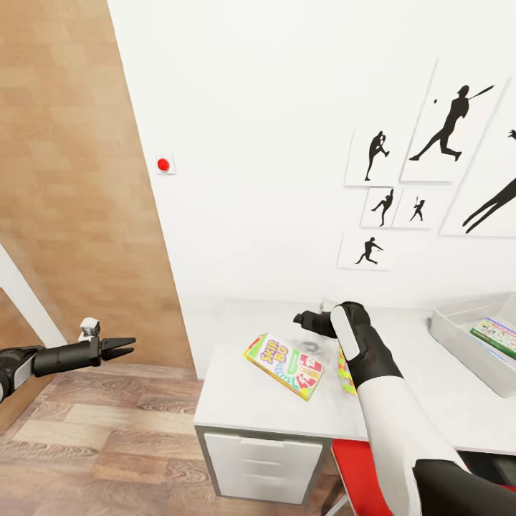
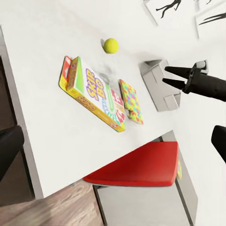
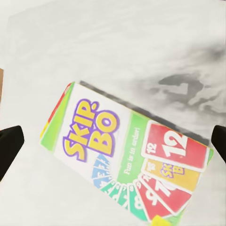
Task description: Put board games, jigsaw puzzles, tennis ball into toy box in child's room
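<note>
A yellow and green Skip-Bo board game point(image 1: 283, 364) lies flat on the table point(image 1: 244, 401) near its left end. My right gripper point(image 1: 304, 320) hovers open just above it, and the box point(image 3: 127, 155) lies between the spread fingers point(image 3: 9, 146). A jigsaw puzzle point(image 2: 131, 101) lies beside the box, partly hidden by my right arm in the head view. The tennis ball point(image 2: 111, 45) rests on the table behind them. At the right stands the toy box point(image 1: 459, 340), holding a white and green board game point(image 1: 496, 335). My left gripper point(image 1: 115, 349) is open over the floor, left of the table.
A red chair point(image 2: 136, 165) is tucked under the table's front edge. White drawers point(image 1: 261, 466) sit below the table's left end. The wall behind carries black silhouette pictures point(image 1: 444, 129) and a red button point(image 1: 163, 164). Wooden floor lies to the left.
</note>
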You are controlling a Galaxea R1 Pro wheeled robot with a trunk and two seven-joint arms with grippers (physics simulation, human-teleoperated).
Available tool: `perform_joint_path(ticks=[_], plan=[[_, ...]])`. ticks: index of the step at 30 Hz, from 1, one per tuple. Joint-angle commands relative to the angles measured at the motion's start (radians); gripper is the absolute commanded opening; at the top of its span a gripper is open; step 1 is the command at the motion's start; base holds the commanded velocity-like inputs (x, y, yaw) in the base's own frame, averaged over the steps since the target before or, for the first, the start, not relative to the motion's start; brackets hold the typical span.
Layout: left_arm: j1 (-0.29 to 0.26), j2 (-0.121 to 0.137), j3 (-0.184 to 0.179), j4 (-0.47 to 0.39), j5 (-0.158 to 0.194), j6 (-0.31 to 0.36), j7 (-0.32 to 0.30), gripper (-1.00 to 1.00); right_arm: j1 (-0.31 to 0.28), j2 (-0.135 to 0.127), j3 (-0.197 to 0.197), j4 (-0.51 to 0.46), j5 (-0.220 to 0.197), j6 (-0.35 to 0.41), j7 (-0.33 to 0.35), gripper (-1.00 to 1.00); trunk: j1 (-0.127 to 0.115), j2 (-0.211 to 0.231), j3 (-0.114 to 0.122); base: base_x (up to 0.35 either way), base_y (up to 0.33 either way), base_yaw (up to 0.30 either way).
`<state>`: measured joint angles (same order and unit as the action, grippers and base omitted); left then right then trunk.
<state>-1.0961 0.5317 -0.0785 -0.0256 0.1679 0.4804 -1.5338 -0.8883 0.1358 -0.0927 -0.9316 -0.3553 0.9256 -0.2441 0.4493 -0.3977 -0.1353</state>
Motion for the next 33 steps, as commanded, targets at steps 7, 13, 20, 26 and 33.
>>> perform_joint_path(ticks=[7,13,20,26,33], plan=[[0.0,0.0,-0.009,0.001,0.008,0.01,-0.003,1.0,-0.001,-0.003,-0.008,0.002,-0.011,0.001,-0.011,1.0,0.001,-0.002,-0.002,0.045,0.127,0.0],[0.0,0.0,-0.009,0.001,0.008,0.01,-0.001,1.0,-0.001,-0.002,-0.017,-0.001,-0.011,0.002,-0.011,1.0,0.001,-0.002,-0.004,0.126,0.185,0.0],[0.001,-0.001,-0.008,0.001,0.008,0.01,-0.002,1.0,-0.001,-0.023,-0.022,0.003,-0.011,0.001,-0.011,1.0,0.001,-0.002,-0.013,0.052,0.045,0.0],[0.001,-0.001,-0.009,0.001,0.008,0.01,-0.002,1.0,-0.001,-0.045,-0.041,0.012,-0.014,0.001,-0.009,1.0,0.001,-0.002,-0.023,0.006,0.005,0.0],[0.001,-0.001,-0.009,0.001,0.008,0.01,-0.002,1.0,-0.002,-0.057,-0.048,0.042,-0.013,-0.001,-0.01,1.0,0.001,-0.002,-0.034,0.062,0.04,0.0]])
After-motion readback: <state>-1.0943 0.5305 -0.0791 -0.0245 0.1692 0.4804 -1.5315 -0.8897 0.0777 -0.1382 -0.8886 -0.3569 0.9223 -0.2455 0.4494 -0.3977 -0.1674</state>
